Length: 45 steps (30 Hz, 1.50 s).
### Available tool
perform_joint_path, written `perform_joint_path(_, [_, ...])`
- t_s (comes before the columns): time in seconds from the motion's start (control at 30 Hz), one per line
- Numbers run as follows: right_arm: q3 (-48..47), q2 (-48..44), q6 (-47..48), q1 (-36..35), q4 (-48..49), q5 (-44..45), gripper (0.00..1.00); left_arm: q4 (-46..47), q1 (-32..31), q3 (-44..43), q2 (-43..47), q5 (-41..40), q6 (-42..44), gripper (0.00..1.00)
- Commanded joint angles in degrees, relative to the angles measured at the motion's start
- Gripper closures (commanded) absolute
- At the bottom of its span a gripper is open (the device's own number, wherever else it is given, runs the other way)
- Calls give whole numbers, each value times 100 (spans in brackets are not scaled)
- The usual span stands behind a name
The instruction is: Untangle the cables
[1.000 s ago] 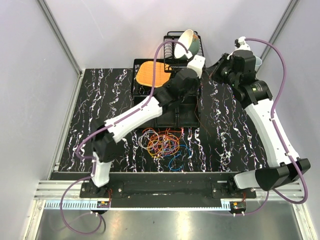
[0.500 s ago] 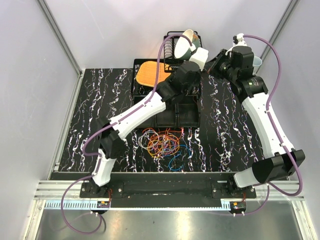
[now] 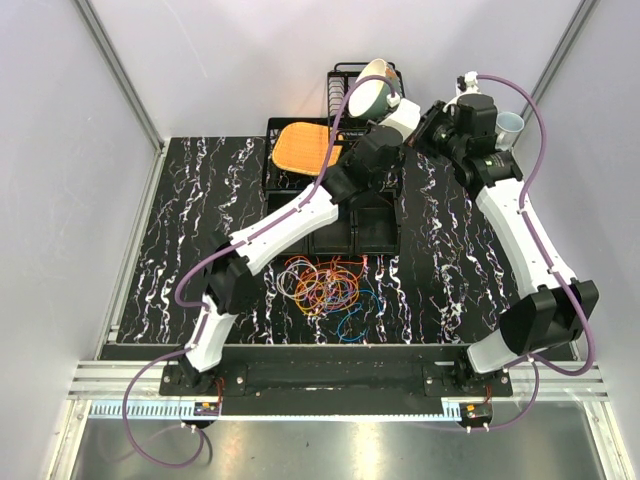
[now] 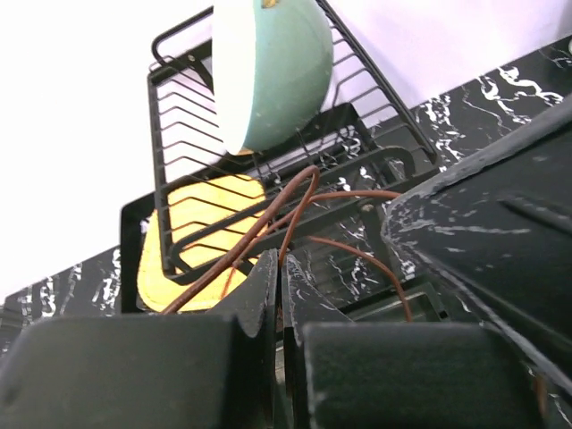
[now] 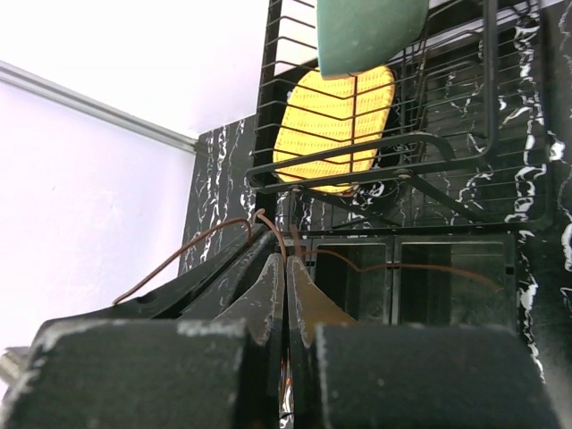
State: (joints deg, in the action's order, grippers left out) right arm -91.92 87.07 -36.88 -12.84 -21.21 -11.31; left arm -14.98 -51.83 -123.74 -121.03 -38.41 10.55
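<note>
A tangled heap of thin cables (image 3: 325,285) in orange, red, blue, yellow and purple lies on the black marbled table near the front. Both arms reach to the back by the dish rack, where my left gripper (image 3: 408,127) and right gripper (image 3: 428,128) meet tip to tip. In the left wrist view my left gripper (image 4: 282,261) is shut on a thin brown cable (image 4: 295,201) that loops up from its tips. The right gripper (image 5: 286,261) is shut on the same brown cable (image 5: 420,265), with the left gripper's black fingers (image 5: 206,277) just beside it.
A black wire dish rack (image 3: 345,75) holding a tilted green bowl (image 3: 368,88) stands at the back. An orange-yellow board (image 3: 303,146) lies beside it. A black compartment tray (image 3: 350,235) sits between the rack and the heap. A pale cup (image 3: 510,123) stands at the back right.
Both arms have stretched further towards the back, and the two grippers have come closer together by the rack. The heap of cables has stayed where it was.
</note>
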Motion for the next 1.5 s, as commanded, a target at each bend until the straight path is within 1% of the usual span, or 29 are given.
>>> perform_joint_path(0.0, [-20,12,-56,27,460,-205,100,514,24,-150,-60,-377,404,100])
perform_joint_path(0.13, [340,-41,-56,89,583,-117,100,488,24,-168,-210,-395,335,100])
perform_joint_path(0.3, [973,-181,-135,352,645,-47,100,435,15,175,-210,-237,-148,100])
perform_joint_path(0.43, [1299,-287,-161,528,653,85,100,330,-2,430,-201,140,-658,100])
perform_joint_path(0.47, [1404,-339,-153,546,636,111,100,277,-2,473,-201,237,-903,100])
perform_joint_path(0.5, [1457,-357,-152,563,645,164,100,268,-11,596,-201,368,-1018,100])
perform_joint_path(0.53, [1553,-401,-135,572,636,190,100,268,-11,667,-193,666,-1037,100])
perform_joint_path(0.57, [1598,-418,-117,572,610,286,100,285,-11,737,-193,799,-1376,100])
perform_joint_path(0.63, [1773,-471,-109,581,592,322,100,303,-28,904,-210,1001,-1546,100])
perform_joint_path(0.97, [2143,-630,15,572,460,384,100,417,-2,1625,-333,1476,-2618,100])
perform_joint_path(1.03, [2204,-560,15,581,478,253,100,435,42,1757,-386,1800,-2750,97])
perform_joint_path(1.13, [2275,-376,-3,581,495,33,100,382,147,1819,-500,2030,-3110,94])
perform_joint_path(1.27, [2293,-103,6,511,478,-274,100,294,314,1889,-570,2311,-3366,91])
perform_joint_path(1.4, [2187,213,76,283,382,-205,100,242,349,1959,-536,2426,-3393,85])
perform_joint_path(1.43, [2109,327,85,247,320,-118,100,215,349,1977,-509,2418,-3384,74])
perform_joint_path(1.47, [2091,372,94,212,267,5,100,206,349,2064,-387,2409,-3392,68])
